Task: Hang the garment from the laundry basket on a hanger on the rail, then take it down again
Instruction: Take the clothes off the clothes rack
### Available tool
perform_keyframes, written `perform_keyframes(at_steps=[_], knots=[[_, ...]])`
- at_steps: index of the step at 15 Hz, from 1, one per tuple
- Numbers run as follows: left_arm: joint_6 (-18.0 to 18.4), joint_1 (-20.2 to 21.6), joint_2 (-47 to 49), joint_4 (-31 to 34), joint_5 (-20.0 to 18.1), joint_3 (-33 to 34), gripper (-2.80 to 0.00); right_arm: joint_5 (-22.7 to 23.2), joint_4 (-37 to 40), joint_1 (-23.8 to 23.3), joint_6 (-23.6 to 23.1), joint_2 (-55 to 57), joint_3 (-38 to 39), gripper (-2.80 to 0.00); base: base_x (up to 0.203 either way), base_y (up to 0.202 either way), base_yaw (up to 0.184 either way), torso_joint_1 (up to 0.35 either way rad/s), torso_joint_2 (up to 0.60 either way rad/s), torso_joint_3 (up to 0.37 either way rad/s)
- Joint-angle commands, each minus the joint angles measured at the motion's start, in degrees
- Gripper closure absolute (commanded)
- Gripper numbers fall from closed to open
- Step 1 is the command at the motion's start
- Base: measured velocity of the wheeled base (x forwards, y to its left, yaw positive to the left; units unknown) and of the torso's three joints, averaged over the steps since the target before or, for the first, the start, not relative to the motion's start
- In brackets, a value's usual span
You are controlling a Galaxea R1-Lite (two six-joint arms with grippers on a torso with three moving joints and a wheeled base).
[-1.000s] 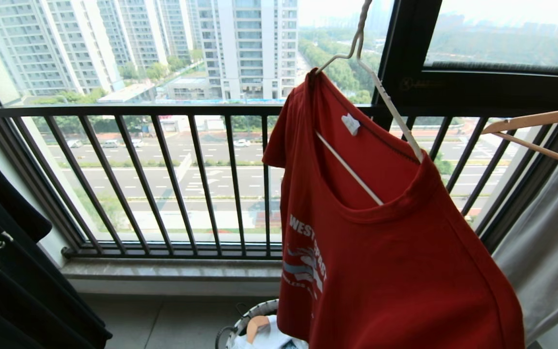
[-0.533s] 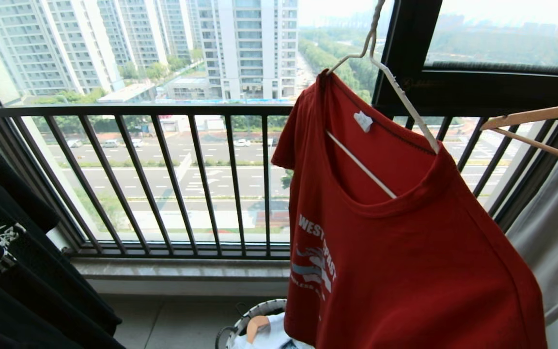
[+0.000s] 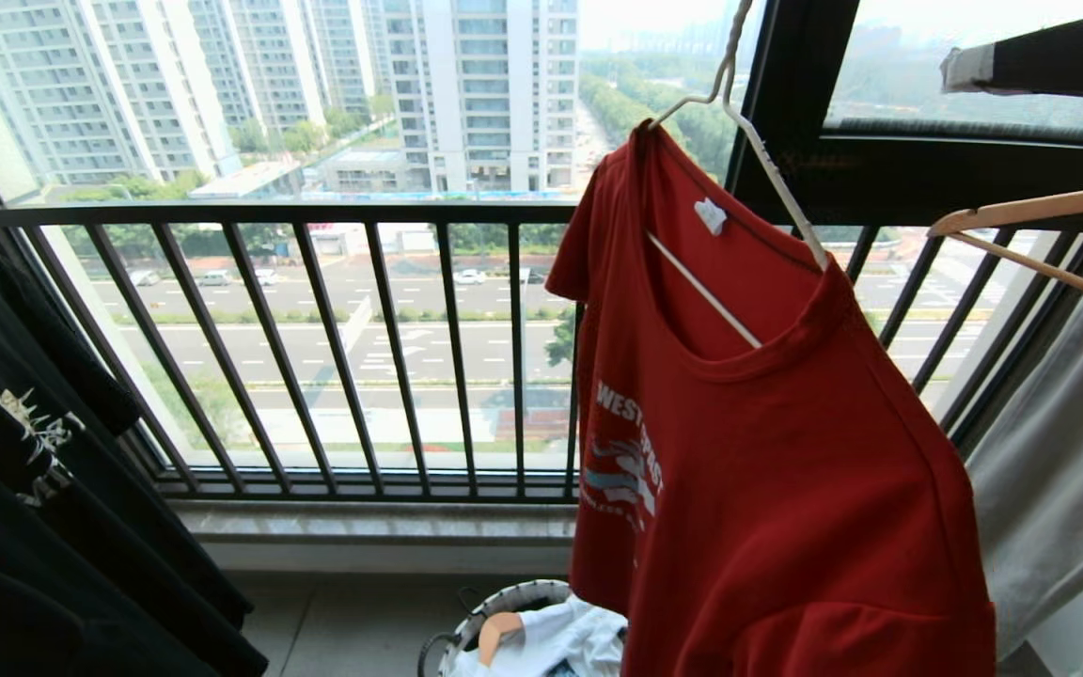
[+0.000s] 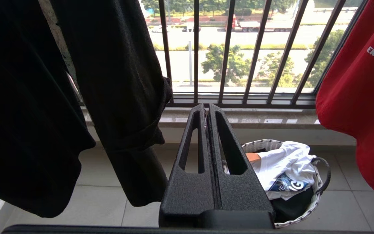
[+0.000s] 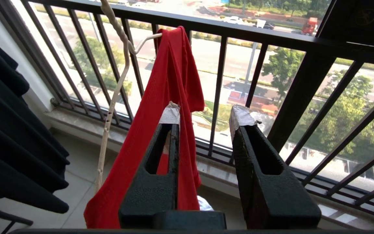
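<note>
The red T-shirt point(image 3: 786, 451) hangs on the cream wire hanger point(image 3: 748, 141), so its long axis runs straight down from collar to hem, with the neckline up top and the printed chest lettering turned toward the left of the head view. The hanger sits tilted, its hook going up out of the top of that view, so what it's hooked on isn't visible.

Right gripper point(image 5: 206, 115) is up in the air with its fingers spread and nothing between them; the taped tip of one finger point(image 5: 170, 113) sits in front of the shirt in its own camera, but contact can't be judged from that angle. In the head view just a bit of it pokes in at the upper right.

Left gripper point(image 4: 206, 110) is pressed together, empty, pointing at the black railing point(image 4: 226, 52).

Below the shirt on the tiled floor is the white woven laundry basket point(image 4: 317, 195) holding a white T-shirt point(image 4: 284, 165). A black T-shirt point(image 3: 34, 489) hangs at the left, wooden hangers point(image 3: 1040, 235) at the right.
</note>
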Motion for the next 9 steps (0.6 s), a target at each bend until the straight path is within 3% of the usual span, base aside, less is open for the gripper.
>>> perform_keyframes(at_steps=[1,4,9], knots=[[0.0,0.0,0.1,0.0,0.0,0.0,0.00,-3.0,0.2,4.4,0.2,6.6,-3.9,-2.80,0.000,0.000,0.000,0.000,0.00,0.000],[0.0,-0.1,0.0,0.0,0.0,0.0,0.00,-7.1,-0.2,8.7,0.5,8.1,-5.1,-2.80,0.000,0.000,0.000,0.000,0.00,0.000],[0.0,0.0,0.1,0.0,0.0,0.0,0.00,-11.7,-2.3,11.8,2.2,11.8,-7.5,-2.80,0.000,0.000,0.000,0.000,0.00,0.000]])
